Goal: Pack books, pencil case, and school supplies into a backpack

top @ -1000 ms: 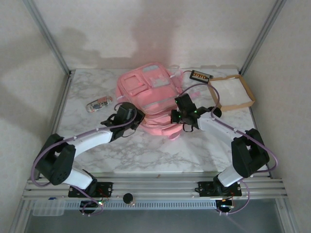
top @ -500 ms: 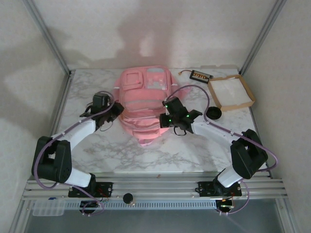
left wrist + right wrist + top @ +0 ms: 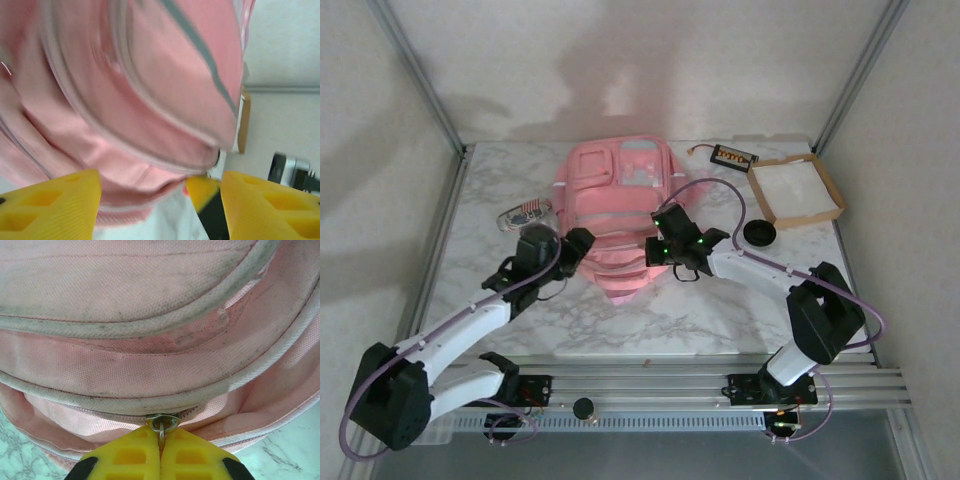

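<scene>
Left arm (image 3: 470, 320) is bent sharply at the elbow and raised, and the left gripper (image 3: 580, 242) sits right at the backpack's (image 3: 615, 185) left side with its jaws spread wide. Right arm (image 3: 760, 268) is bent at the elbow and reaches in to the backpack's near end, with the right gripper (image 3: 161, 437) pinched tight on the zipper pull (image 3: 162, 422).

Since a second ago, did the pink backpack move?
Yes. The backpack has swung straighter, and its near end has shifted left, away from the brown tray.
</scene>
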